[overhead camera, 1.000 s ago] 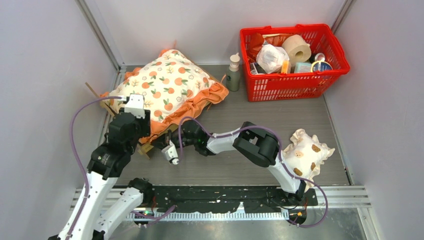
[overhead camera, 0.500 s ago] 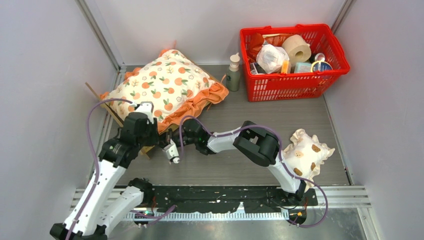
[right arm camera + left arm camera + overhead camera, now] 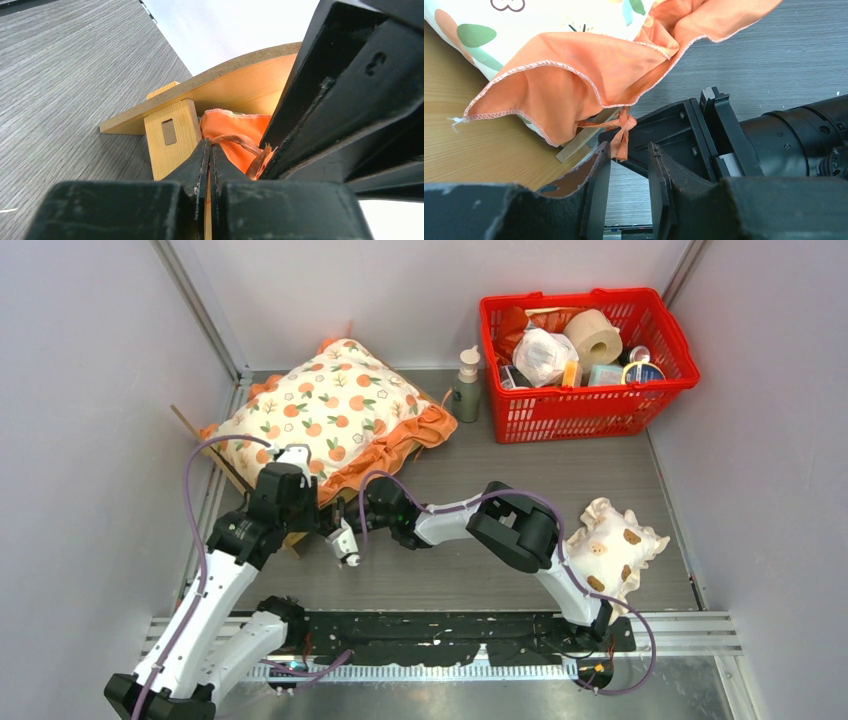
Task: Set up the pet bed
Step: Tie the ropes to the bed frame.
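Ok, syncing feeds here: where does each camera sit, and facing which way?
Top external: overhead behind the bases, looking down; left arm, right arm show.
Left wrist: faces the cushion ruffle past the parted left hand.
Right wrist: low, faces the pet bed along the shut right hand.
Shared: both wrist views show the orange tie.

Light-wood pet bed (image 3: pixel 479 145); cream, orange-printed cushion (image 3: pixel 330 405) (orange ruffles).

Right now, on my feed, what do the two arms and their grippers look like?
Both the left arm and right arm have white links with bulky black joints, each trailed by a looping purple cable. The left gripper has flat black fingers, their edges scuffed reddish-brown; the right gripper is black too. No markings are legible except a '3' on a black gripper part.
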